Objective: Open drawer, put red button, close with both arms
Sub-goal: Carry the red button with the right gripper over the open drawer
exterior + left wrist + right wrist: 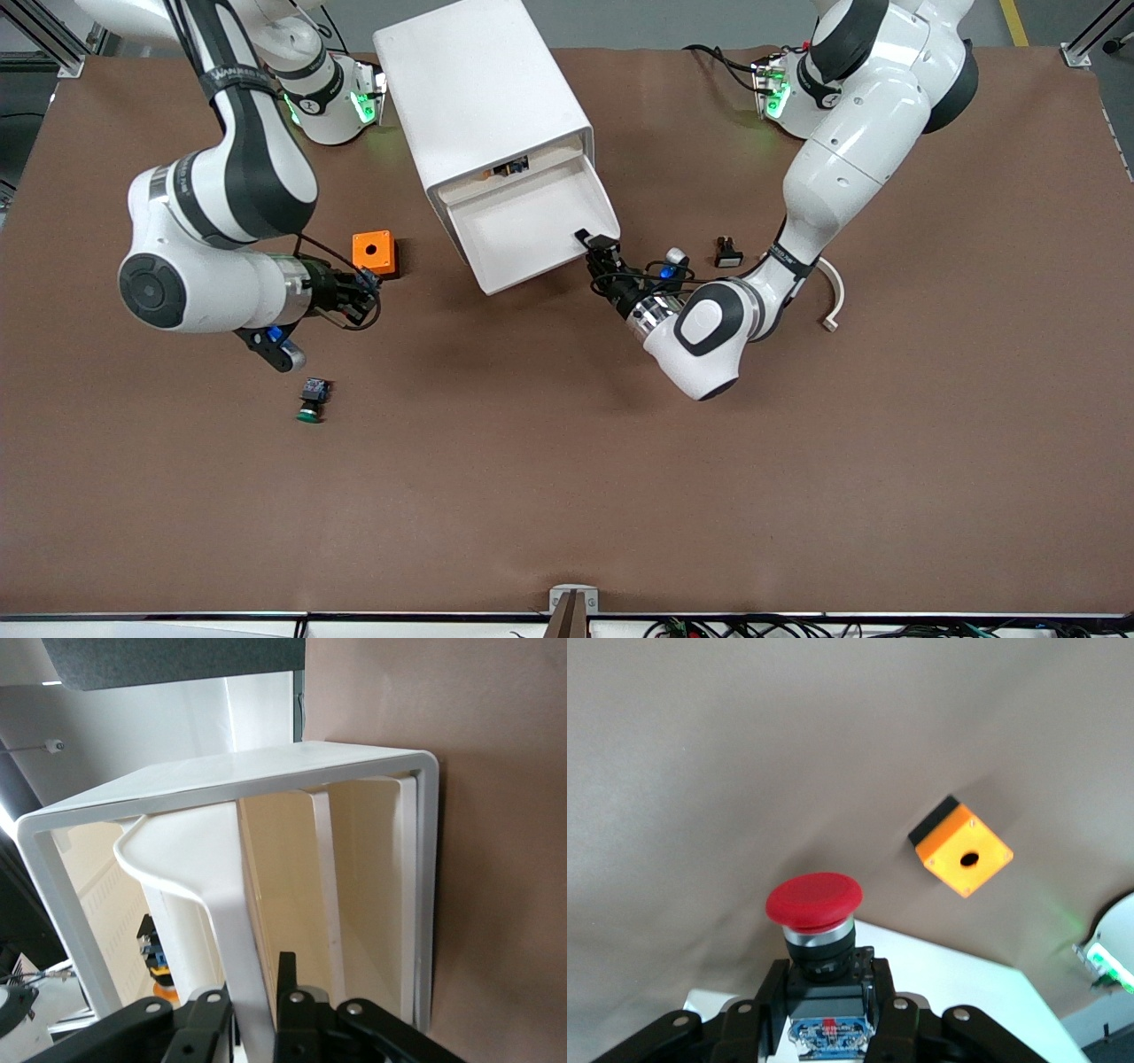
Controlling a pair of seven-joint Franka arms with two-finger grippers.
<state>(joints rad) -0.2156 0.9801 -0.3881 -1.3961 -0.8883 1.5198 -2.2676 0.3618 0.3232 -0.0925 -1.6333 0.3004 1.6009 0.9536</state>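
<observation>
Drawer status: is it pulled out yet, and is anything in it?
Open: the drawer sticks out of the cabinet, the left tool shut on its front edge. The visible tray has a small dark part in it; the red button sits in the right tool.

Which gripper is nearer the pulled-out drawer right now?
Left. The left gripper is shut on the drawer front's corner. The right gripper, holding the red button, is off toward the right arm's end, by the orange box.

Red button (814, 901) is gripped by its black-and-blue body between the closed fingers (766, 1001) of the right gripper (824, 1010), red cap facing away from the wrist. Orange box (962, 850) with a round hole is seen on the brown table (700, 771). A white surface is seen below the gripper
</observation>
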